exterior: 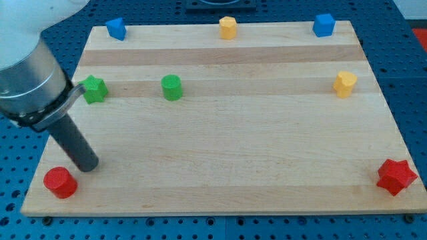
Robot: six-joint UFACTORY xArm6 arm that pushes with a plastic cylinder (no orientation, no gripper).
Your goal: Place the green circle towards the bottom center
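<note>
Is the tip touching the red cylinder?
Apart. The camera view shows a strip of bare board between my tip and the red cylinder, which lies below-left.

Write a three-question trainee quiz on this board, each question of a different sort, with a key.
1. True or false: my tip touches the green circle.
2. Which block lies nearest my tip? A) red cylinder B) red star C) yellow heart
3. Fill in: the green star sits to the view's ____ of the green circle.

Key: 1 false, the tip stands apart, lower and further to the view's left; 2 A; 3 left.
</note>
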